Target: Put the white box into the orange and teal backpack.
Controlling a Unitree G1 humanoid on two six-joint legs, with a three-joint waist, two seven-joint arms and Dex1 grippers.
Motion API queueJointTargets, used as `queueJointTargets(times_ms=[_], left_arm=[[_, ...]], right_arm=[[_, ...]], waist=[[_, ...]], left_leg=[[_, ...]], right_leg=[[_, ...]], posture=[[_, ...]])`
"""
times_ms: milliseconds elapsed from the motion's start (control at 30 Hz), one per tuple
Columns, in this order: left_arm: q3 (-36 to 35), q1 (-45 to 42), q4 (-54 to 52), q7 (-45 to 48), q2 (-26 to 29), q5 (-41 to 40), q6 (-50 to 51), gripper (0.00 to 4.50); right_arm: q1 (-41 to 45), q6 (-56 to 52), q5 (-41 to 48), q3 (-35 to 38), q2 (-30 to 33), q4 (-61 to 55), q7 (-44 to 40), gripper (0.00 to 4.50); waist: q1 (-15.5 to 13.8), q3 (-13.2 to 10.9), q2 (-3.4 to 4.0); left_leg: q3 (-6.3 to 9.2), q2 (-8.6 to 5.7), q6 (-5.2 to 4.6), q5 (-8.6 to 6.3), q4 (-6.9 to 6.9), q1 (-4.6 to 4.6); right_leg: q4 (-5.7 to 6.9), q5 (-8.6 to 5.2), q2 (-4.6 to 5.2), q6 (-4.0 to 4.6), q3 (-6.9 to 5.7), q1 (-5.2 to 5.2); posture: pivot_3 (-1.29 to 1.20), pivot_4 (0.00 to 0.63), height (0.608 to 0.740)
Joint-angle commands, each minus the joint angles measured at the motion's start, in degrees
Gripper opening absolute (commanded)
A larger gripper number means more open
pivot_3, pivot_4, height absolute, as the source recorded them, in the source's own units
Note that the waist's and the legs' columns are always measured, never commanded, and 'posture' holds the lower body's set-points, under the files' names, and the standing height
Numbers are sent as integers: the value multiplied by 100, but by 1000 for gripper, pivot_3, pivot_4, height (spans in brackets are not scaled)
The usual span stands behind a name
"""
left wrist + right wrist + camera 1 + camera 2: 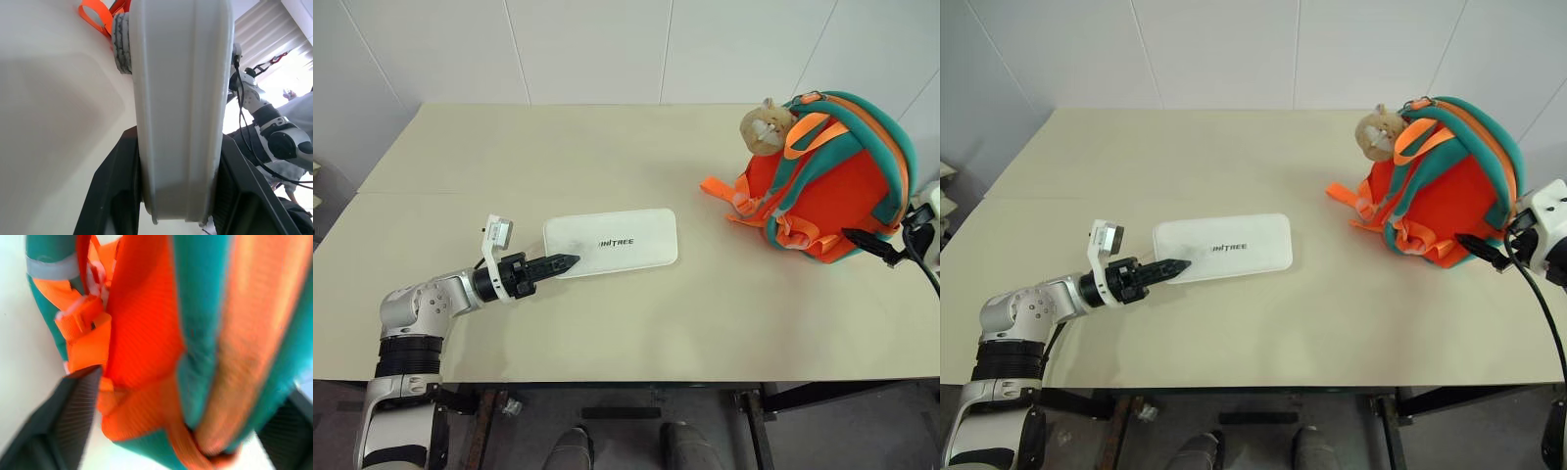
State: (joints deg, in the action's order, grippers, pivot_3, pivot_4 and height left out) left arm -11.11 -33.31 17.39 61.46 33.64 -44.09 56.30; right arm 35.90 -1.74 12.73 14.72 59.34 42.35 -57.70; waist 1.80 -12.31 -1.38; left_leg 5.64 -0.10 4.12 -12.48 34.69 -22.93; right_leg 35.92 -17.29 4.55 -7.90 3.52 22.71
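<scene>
**Layout on the table**

The white box (612, 244) is held up above the table (636, 323), a little left of the middle, its long side running left to right. Its left end is held between the fingers of the left gripper (570, 261), which is reached in from the near left. The orange and teal backpack (827, 181) is stood upright at the far right of the table, well apart from the box. A plush toy (766, 126) is hung at the backpack's upper left side. Webbing loops (722, 191) are spread on the table at its left foot. The right gripper (881, 247) is placed at the backpack's near right edge, with its fingers parted on either side of the fabric.
</scene>
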Motion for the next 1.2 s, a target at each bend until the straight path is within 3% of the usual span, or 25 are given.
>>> queueJointTargets(times_ms=[33,200,367,500,600,733,867,933,1200], left_arm=[[16,-148,93,202,74,38,-110,1389],[178,-305,343,405,81,193,-207,1389],[246,-416,549,556,102,313,-316,1389],[202,-440,608,595,134,374,-380,1389],[129,-398,587,571,175,372,-396,1389],[-55,-214,326,470,239,271,-347,1389],[-178,-83,130,377,249,211,-287,1389],[-291,17,0,293,240,165,-259,1389],[-546,272,-338,86,193,5,-133,1389]], right_arm=[[-281,-341,218,345,303,-592,-87,4485],[-1276,-875,483,1007,633,-1472,-224,4485],[-2794,-2097,1230,1996,582,-3287,-711,4485],[-3068,-2718,1673,2158,310,-4311,-439,4485],[-2387,-2716,1677,1663,-169,-4382,161,4485],[-937,-2055,896,543,-987,-3220,845,4485],[-174,-1692,527,141,-1209,-2381,1040,4485],[281,-1445,349,-60,-1376,-1854,1172,4485],[1948,-530,-6,-343,-2328,321,1626,4485]], waist=[[-4,0,0],[-27,0,0],[-13,0,1],[57,0,0],[87,0,-4],[137,0,-8],[72,-3,-2],[24,-4,0],[19,-4,-1]], left_leg=[[0,0,0,0,-1,0],[1,-2,-8,-5,1,-4],[3,0,-11,-8,1,-5],[-9,4,-14,-10,15,-3],[-9,9,-14,-10,32,1],[-13,9,-21,5,35,2],[-11,5,-24,22,30,-10],[-11,3,-24,22,26,-14],[-10,6,-17,18,-12,-16]], right_leg=[[0,0,0,0,0,0],[-4,0,0,-1,0,0],[-5,-1,-2,0,-1,-1],[-5,0,-1,0,3,-1],[-6,7,-3,7,1,-9],[-38,24,-3,51,2,-21],[-36,30,0,54,6,-10],[-30,62,1,-3,7,-3],[-39,61,0,-3,4,10]], posture=[[0,150,740],[0,150,740],[0,150,740],[0,150,740],[0,150,740],[0,150,740],[0,150,740],[0,150,740],[0,150,740]])
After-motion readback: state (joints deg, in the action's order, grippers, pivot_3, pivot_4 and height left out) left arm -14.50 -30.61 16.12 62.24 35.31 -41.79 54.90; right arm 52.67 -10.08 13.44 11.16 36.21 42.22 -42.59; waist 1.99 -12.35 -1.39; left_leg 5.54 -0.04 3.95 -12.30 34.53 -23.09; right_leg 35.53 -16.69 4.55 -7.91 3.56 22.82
